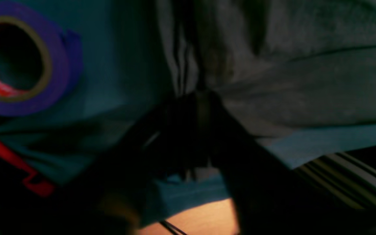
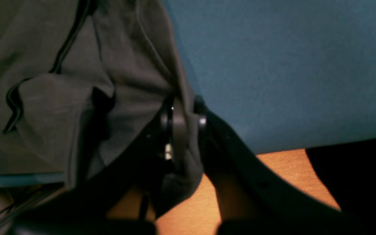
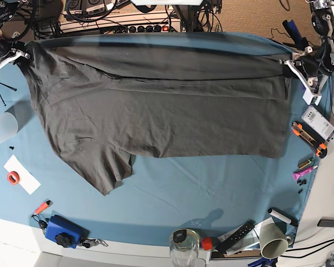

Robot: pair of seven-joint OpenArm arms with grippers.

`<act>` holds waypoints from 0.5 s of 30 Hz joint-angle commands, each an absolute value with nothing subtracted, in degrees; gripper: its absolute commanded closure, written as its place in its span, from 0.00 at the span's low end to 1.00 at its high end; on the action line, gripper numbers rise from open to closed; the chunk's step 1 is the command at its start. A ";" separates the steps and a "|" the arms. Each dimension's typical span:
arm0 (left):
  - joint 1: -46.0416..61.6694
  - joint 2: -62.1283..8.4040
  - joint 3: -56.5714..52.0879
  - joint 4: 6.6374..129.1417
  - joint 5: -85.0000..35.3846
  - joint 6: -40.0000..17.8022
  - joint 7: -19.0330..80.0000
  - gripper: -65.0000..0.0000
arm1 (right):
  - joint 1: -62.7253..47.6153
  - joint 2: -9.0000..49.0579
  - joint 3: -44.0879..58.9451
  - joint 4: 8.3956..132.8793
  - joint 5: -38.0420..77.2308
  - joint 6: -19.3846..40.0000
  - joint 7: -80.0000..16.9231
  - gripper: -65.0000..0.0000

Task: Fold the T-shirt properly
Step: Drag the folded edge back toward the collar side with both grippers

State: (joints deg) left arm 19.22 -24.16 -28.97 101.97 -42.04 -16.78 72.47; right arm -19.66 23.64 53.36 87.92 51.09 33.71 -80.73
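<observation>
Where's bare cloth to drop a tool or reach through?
Widest free patch: blue cloth below the T-shirt hem, above the jar and remote. Smaller gap left of the sleeve, between the cup and the paper. Crowded: right edge by the cutter, and the near edge.

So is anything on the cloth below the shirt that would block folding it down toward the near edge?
Nothing visible does: the blue cloth just below the T-shirt is bare, and the clutter sits along the edges.
</observation>
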 commanded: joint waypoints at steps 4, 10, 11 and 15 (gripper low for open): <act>19.40 -25.28 -29.56 102.89 -40.75 -16.58 74.22 0.71 | -19.68 25.41 54.22 88.88 53.10 34.94 -79.55 0.87; 21.91 -25.28 -29.56 108.05 -38.28 -16.58 73.58 0.72 | -19.66 25.76 54.22 89.08 53.91 34.89 -79.68 0.83; 22.61 -25.28 -29.56 109.56 -37.28 -16.58 73.19 0.72 | -19.64 25.76 54.24 89.43 54.48 34.89 -79.70 0.83; 24.75 -25.26 -29.56 115.98 -33.17 -16.56 69.60 0.72 | -18.85 25.71 54.24 92.40 54.59 34.92 -79.66 0.83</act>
State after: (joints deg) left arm 24.93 -24.32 -29.06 115.00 -32.86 -16.56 70.32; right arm -19.03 23.94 53.60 91.39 53.45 34.59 -80.75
